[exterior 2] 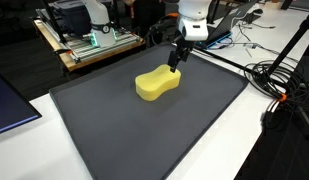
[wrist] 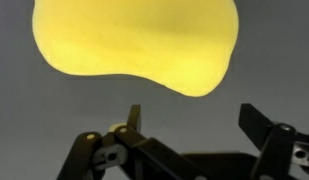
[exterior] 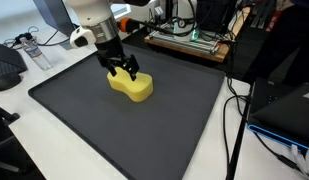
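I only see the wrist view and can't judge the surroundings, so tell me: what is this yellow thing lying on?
Observer: The yellow sponge lies on a large dark mat, well inside its edges.
Operator: Where along the sponge is the end effector?
Observer: The end effector is at one end of the sponge, not over its narrow middle, with its jaws open.
Operator: Anything off the mat to watch?
Observer: Black cables lie on the white table, close beside one edge of the mat.
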Robot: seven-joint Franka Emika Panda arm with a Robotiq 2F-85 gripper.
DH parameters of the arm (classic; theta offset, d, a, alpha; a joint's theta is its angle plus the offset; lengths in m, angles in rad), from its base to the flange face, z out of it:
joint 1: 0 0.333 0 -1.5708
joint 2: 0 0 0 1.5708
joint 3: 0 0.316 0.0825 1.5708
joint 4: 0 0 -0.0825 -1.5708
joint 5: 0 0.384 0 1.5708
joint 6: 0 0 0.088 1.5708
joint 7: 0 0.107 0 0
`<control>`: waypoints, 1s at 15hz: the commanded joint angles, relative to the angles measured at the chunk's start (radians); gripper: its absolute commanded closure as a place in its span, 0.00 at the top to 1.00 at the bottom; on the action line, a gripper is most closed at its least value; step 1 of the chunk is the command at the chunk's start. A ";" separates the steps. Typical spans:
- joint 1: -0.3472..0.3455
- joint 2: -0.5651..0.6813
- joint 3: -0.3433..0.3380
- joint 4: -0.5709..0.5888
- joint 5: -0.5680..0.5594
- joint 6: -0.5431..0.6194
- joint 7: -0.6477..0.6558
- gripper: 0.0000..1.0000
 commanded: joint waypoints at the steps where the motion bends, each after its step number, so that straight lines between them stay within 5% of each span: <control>1: -0.048 -0.054 0.014 -0.085 0.072 0.054 -0.107 1.00; 8: -0.106 -0.042 0.026 -0.127 0.123 0.177 -0.286 1.00; 15: -0.207 -0.029 0.107 -0.147 0.237 0.249 -0.570 1.00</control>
